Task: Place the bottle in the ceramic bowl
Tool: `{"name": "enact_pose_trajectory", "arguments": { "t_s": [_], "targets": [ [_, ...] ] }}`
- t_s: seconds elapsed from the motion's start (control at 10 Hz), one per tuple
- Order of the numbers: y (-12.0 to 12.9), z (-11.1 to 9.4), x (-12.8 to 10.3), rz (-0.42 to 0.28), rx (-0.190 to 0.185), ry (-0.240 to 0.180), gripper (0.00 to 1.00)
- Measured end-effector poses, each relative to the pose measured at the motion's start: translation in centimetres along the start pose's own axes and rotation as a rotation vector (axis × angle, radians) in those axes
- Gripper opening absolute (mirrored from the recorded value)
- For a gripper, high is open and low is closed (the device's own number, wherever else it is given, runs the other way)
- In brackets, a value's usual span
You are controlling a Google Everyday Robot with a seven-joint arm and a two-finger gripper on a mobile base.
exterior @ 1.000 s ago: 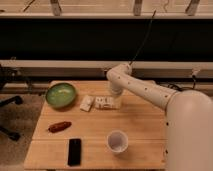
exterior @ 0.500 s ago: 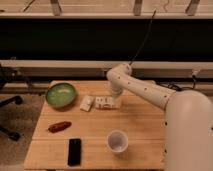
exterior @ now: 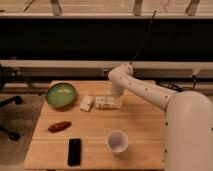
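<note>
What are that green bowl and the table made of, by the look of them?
The green bowl looks like glazed ceramic, with a glossy, lighter green inside. The table looks like pale wood with a matte finish and faint lines along its tan top. The claw is down at the bottle, which is possibly white plastic.

My wooden table [exterior: 142,125] holds 6 things. The green ceramic bowl [exterior: 61,95] sits at the far left. To its right lies a plain white block [exterior: 86,103], with the bottle [exterior: 104,103] just beside that. A red-brown thing [exterior: 59,126] lies near the left edge. A black phone [exterior: 74,151] and a white cup [exterior: 117,141] sit near the front. My gripper [exterior: 117,101] is down at the bottle's right end.
</note>
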Motion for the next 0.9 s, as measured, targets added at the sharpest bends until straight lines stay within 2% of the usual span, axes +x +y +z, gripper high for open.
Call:
{"name": "enact_pose_trajectory", "arguments": {
  "t_s": [0.2,0.3,0.4,0.6,0.7,0.9],
  "targets": [
    [0.0,0.1,0.1,-0.002,-0.004,0.003,0.80],
    [0.2,0.4,-0.2,-0.014,-0.031,0.009,0.80],
    [0.2,1.0,-1.2,-0.031,-0.081,0.012,0.80],
    [0.0,1.3,-2.0,-0.044,-0.128,0.011,0.77],
    [0.2,1.4,-2.3,-0.049,-0.157,0.008,0.66],
    [0.0,1.4,-3.4,-0.066,-0.182,-0.004,0.46]
  ]
}}
